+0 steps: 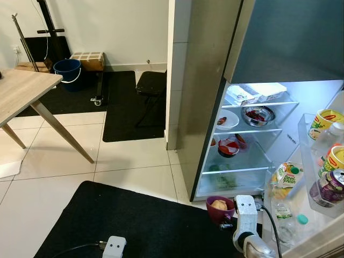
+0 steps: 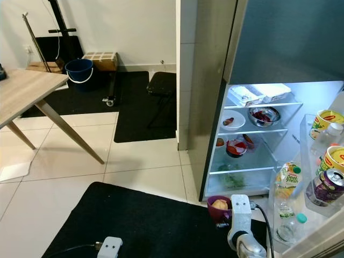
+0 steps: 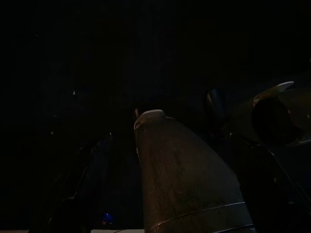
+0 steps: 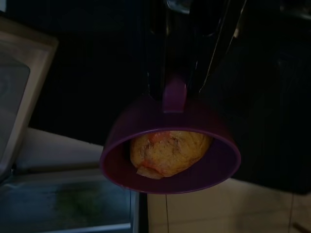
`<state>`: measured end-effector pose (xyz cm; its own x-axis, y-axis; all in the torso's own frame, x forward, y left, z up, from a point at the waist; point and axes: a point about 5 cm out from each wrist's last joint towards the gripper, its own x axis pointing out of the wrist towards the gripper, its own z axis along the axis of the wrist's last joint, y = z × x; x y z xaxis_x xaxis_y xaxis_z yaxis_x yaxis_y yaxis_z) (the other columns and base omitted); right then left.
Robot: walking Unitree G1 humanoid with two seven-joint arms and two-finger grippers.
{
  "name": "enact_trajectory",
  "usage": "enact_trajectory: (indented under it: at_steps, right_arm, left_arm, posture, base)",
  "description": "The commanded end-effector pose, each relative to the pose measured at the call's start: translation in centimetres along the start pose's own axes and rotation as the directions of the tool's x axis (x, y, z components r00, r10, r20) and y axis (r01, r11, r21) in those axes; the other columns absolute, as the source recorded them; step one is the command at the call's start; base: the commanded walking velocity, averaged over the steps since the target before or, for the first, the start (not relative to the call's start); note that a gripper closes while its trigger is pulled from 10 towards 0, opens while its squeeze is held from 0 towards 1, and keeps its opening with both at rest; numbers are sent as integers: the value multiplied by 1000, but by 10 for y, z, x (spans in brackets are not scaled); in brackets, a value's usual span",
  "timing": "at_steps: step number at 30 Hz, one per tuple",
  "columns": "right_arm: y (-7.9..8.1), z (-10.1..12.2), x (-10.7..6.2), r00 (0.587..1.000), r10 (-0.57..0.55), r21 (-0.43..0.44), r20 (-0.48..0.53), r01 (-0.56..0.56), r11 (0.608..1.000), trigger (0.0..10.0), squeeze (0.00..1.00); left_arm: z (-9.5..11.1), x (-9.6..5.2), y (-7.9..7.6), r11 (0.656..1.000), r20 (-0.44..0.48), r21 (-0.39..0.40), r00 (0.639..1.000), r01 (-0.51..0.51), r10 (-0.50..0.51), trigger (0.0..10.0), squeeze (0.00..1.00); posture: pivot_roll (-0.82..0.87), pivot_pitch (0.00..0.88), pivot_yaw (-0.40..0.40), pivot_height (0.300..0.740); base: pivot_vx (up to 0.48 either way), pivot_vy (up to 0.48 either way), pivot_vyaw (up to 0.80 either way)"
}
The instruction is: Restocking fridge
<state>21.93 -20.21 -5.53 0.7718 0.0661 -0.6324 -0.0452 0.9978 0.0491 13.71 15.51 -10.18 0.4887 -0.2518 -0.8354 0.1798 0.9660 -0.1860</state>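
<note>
Low down at the fridge's foot, the right gripper [image 4: 175, 80] has its two black fingers pinched on the handle of a purple cup [image 1: 220, 209], carrying it level and mouth-up with a yellowish lump of food [image 4: 167, 151] sitting inside. From the head views the cup hangs just over the edge of the black mat [image 1: 134, 220], a little short of the open fridge [image 1: 252, 145] and below the level of its lowest lit glass shelf [image 1: 234, 171]. So the relation that matters is simple: the cabinet lies ahead and to the right of the cup, and every shelf is higher than the cup is now, so I judge the arm must lift and reach forward. The upper shelves already carry a steel bowl [image 1: 258, 115], a plate and packets, while the door rack [image 1: 322, 161] on the right is crowded with cans and bottles close beside the arm's path. The left gripper [image 3: 184, 184] hangs idle in the dark, and whether its fingers are apart I cannot tell; the right is plainly the nearer arm
</note>
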Motion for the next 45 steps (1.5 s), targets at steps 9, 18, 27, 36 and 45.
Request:
enact_trajectory:
  at_steps: [9,18,27,36,45]
  right_arm:
    - [2,-30,-10,995,5,-16,-99,-7,1000,10000,0]
    - [2,-39,-14,991,6,-9,-133,-7,1000,10000,0]
    - [1,-42,-15,990,6,-10,-144,-7,1000,10000,0]
    - [1,-38,-14,991,8,-11,-132,-9,1000,10000,0]
    - [2,-36,-13,992,8,-8,-125,-9,1000,10000,0]
  left_arm:
    - [-3,1,-6,1000,-19,2,1000,17,-17,10000,0]
    - [-4,1,-5,1000,-20,3,1000,17,-17,10000,0]
    - [-4,1,-4,1000,-21,6,1000,17,-17,10000,0]
    - [-4,1,-4,1000,-26,9,1000,13,-13,10000,0]
    - [-2,1,-5,1000,-18,7,1000,20,-20,10000,0]
  posture:
    - [3,0,-23,739]
    - [2,0,-22,739]
    - [4,0,-22,739]
    - [2,0,-23,739]
    - [1,0,-22,739]
  base:
    - [0,0,0]
    - [0,0,0]
    - [0,0,0]
    - [0,0,0]
    - [0,0,0]
